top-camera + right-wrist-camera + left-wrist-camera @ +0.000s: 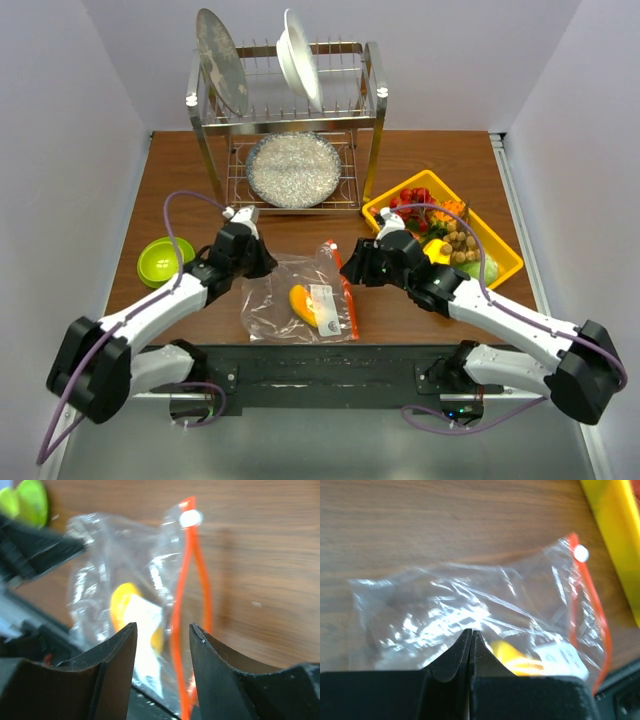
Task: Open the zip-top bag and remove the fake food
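The zip-top bag [290, 300] lies flat on the wooden table between my two arms, its orange-red zipper strip [347, 295] on the right edge. In the right wrist view the strip [189, 570] gapes apart in the middle. Inside the bag lies a yellow-orange mango [301, 302], partly behind a white label [322, 298]. My left gripper [266, 264] is shut at the bag's far left corner, its tips [470, 632] over the plastic; I cannot tell whether film is pinched. My right gripper [346, 268] hangs open just above the zipper [162, 627], holding nothing.
A yellow tray [508, 262] at the right holds red pieces [415, 198], a yellow pepper [437, 250], brown balls [460, 242] and a pale green cabbage [482, 268]. A green bowl [162, 260] sits at the left. A dish rack [290, 130] stands at the back.
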Tool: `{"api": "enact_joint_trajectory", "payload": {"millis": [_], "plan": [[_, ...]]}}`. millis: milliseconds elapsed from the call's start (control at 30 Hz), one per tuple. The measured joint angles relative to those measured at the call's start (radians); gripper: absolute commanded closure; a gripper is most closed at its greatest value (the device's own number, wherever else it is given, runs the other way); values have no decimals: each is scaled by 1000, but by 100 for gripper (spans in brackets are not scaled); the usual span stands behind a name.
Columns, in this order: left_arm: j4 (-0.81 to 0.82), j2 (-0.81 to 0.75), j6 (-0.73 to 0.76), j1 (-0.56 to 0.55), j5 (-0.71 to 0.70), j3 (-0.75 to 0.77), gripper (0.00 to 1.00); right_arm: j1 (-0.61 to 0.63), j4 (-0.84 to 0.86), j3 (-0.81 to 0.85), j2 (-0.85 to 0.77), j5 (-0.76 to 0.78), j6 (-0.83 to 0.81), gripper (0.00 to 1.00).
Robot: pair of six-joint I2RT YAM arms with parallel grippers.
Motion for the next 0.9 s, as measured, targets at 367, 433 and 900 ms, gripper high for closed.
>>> {"api": "enact_joint_trajectory", "payload": {"millis": [367, 433, 900], "plan": [[-110, -268, -172, -235, 0, -76, 100, -39, -109, 33, 146, 122, -33, 80], [-119, -273, -192, -259, 1, -95, 100, -40, -50, 22, 189, 67, -42, 83], [-48, -177, -238, -275, 34, -236, 100, -38, 341, -104, 301, -217, 12, 83]]}}
